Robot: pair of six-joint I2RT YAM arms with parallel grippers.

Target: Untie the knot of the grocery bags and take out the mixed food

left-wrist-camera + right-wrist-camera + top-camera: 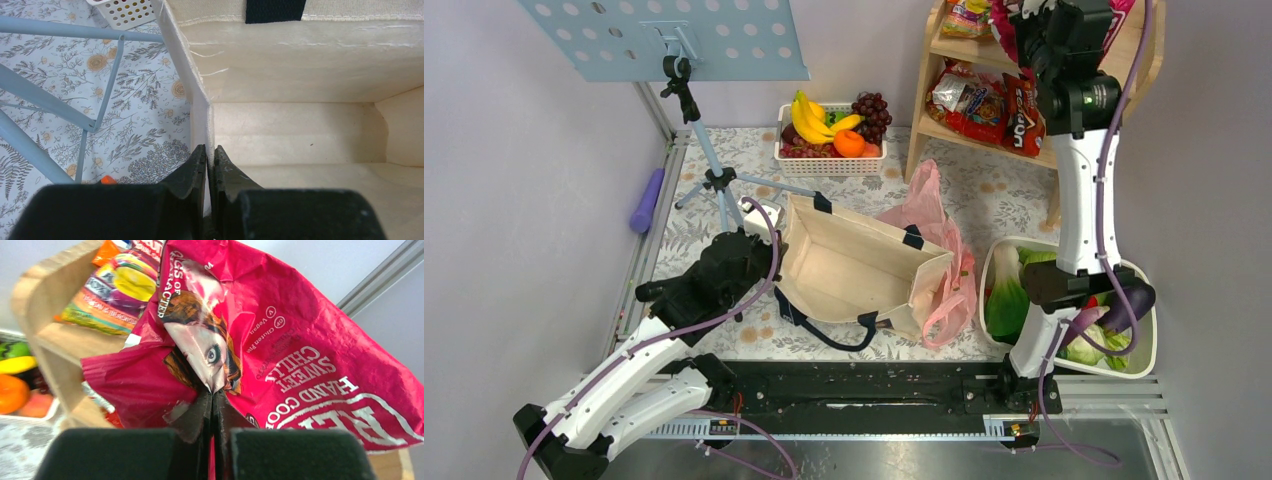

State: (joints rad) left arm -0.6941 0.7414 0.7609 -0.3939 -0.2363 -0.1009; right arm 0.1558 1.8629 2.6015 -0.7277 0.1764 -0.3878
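A crumpled pink grocery bag (936,228) lies slack against the right side of the beige canvas tote (854,268); I cannot make out a tied knot on it. My left gripper (767,243) is shut on the tote's left wall (202,107), one finger either side of the canvas; the tote's inside looks empty. My right gripper (1024,18) is raised at the top of the wooden shelf (939,95) and is shut on a glossy magenta snack packet (300,330). Bananas (809,118), grapes (872,113) and an orange (849,143) fill a white basket (829,165).
A music stand (694,110) stands at the back left, its legs (107,85) beside the tote. Red snack packets (989,105) lie on the shelf. A white tub (1146,360) with greens and an aubergine sits at the right by the right arm. A purple object (646,200) lies at the left rail.
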